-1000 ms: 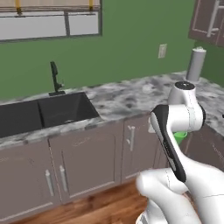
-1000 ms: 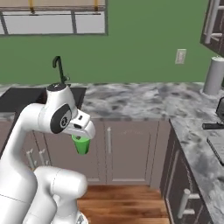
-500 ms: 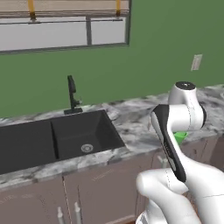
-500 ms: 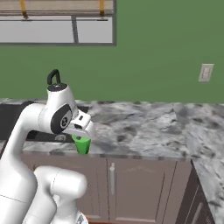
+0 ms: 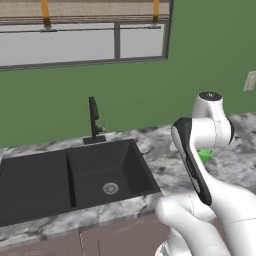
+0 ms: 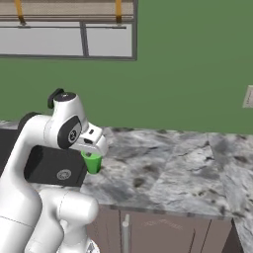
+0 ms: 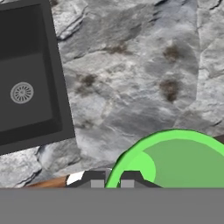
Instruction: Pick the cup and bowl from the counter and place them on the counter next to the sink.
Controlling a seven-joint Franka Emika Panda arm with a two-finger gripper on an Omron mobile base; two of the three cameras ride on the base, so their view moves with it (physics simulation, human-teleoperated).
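Gripper (image 6: 92, 154), left of centre, is clamped on the green cup (image 6: 92, 162), above marbled counter (image 6: 168, 173) beside the dark sink (image 5: 75, 175).

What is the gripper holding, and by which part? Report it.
The gripper holds the green cup by its rim, with the cup hanging over the counter beside the sink.

Even, bright rendered light with no clear source, only faint shadow inside the sink (image 5: 75, 175), soft sheen on the counter (image 6: 163, 173), and slightly coarse, soft-edged pictures throughout.
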